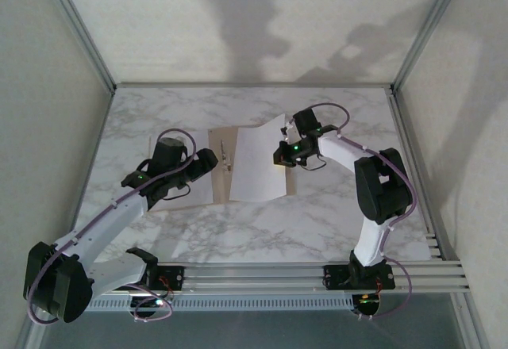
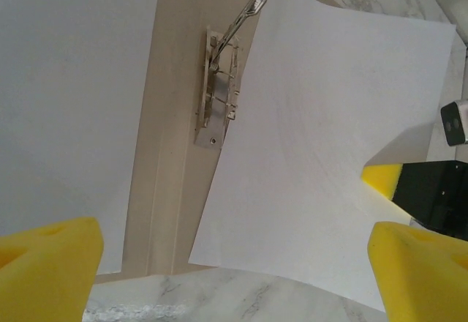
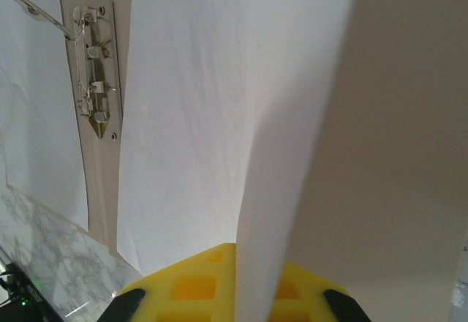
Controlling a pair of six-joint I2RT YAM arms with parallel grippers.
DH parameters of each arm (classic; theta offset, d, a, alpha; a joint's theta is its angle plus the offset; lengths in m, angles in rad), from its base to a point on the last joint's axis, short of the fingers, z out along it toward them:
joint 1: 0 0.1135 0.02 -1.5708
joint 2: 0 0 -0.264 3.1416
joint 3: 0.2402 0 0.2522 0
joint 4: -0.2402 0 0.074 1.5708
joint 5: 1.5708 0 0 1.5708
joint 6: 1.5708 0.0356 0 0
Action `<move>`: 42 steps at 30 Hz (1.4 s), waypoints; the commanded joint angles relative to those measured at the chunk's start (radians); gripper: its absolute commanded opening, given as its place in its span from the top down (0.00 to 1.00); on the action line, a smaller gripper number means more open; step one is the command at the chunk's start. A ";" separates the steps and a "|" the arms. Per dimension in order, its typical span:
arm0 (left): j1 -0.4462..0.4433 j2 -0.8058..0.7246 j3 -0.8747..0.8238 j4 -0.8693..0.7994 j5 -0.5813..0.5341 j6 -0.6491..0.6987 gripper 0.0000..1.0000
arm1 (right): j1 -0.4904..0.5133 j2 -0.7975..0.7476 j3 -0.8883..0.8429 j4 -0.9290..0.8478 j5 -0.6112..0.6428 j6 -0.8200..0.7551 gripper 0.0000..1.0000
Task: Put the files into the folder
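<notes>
files (image 1: 258, 166): white sheet on the right half of the folder, right edge lifted and curled
folder (image 2: 172, 117): open flat mid-counter (image 1: 317, 214), clip (image 2: 219, 95) on the crease
right gripper (image 1: 284, 144): pinching the sheet's lifted edge between yellow pads (image 3: 190, 289)
left gripper (image 1: 208, 161): spread wide over the folder's left half, holding nothing

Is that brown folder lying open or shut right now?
Open. The folder lies spread flat, its metal clip exposed along the centre crease, with white sheets over both halves.
</notes>
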 commanded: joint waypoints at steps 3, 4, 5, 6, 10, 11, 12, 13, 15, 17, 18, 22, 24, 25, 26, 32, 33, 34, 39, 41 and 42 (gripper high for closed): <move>0.014 -0.020 -0.021 0.018 0.011 0.002 0.06 | -0.003 -0.030 -0.029 0.060 -0.019 -0.034 1.00; 0.014 -0.021 -0.025 0.020 0.012 0.003 0.06 | -0.002 -0.035 -0.036 0.069 -0.017 -0.042 1.00; 0.014 -0.020 -0.028 0.023 0.014 0.001 0.06 | -0.003 -0.040 -0.042 0.077 -0.015 -0.047 1.00; 0.015 -0.020 -0.029 0.024 0.015 0.002 0.06 | -0.003 -0.043 -0.046 0.084 -0.012 -0.053 1.00; 0.017 -0.021 -0.033 0.026 0.021 0.003 0.06 | 0.000 -0.055 -0.053 0.087 0.000 -0.087 1.00; 0.017 -0.021 -0.033 0.026 0.022 0.001 0.06 | 0.001 -0.058 -0.054 0.089 0.004 -0.095 1.00; 0.017 -0.021 -0.033 0.028 0.023 0.002 0.06 | 0.001 -0.061 -0.056 0.092 0.005 -0.106 1.00; 0.019 -0.020 -0.032 0.029 0.024 0.001 0.06 | 0.002 -0.063 -0.055 0.094 0.005 -0.117 1.00; 0.018 -0.019 -0.032 0.029 0.026 0.003 0.06 | 0.004 -0.064 -0.054 0.099 0.002 -0.138 1.00; 0.018 -0.017 -0.033 0.031 0.027 0.003 0.06 | 0.007 -0.063 -0.053 0.105 -0.008 -0.163 1.00; 0.018 -0.016 -0.034 0.031 0.029 0.003 0.06 | 0.006 -0.063 -0.051 0.107 -0.012 -0.173 1.00; 0.021 -0.015 -0.037 0.033 0.031 0.005 0.06 | 0.008 -0.057 -0.042 0.108 -0.017 -0.202 1.00; 0.023 -0.016 -0.037 0.031 0.031 0.005 0.06 | 0.009 -0.055 -0.043 0.118 -0.029 -0.216 1.00; 0.022 -0.016 -0.037 0.031 0.032 0.005 0.06 | 0.010 -0.053 -0.043 0.124 -0.033 -0.221 1.00; 0.022 -0.016 -0.039 0.031 0.032 0.006 0.06 | 0.011 -0.052 -0.044 0.129 -0.035 -0.225 1.00; 0.025 -0.015 -0.043 0.035 0.035 0.008 0.06 | 0.018 -0.046 -0.041 0.143 -0.047 -0.257 1.00; 0.027 -0.015 -0.042 0.032 0.037 0.009 0.06 | 0.019 -0.048 -0.042 0.140 -0.046 -0.260 1.00; 0.028 -0.015 -0.044 0.032 0.037 0.009 0.06 | 0.019 -0.052 -0.046 0.141 -0.044 -0.263 1.00; 0.030 -0.011 -0.049 0.040 0.041 0.009 0.06 | 0.019 -0.071 -0.075 0.161 -0.043 -0.284 1.00; 0.031 -0.009 -0.051 0.044 0.045 0.011 0.06 | 0.020 -0.079 -0.079 0.154 -0.044 -0.296 1.00; 0.033 -0.006 -0.053 0.047 0.046 0.011 0.06 | 0.020 -0.083 -0.084 0.153 -0.043 -0.302 1.00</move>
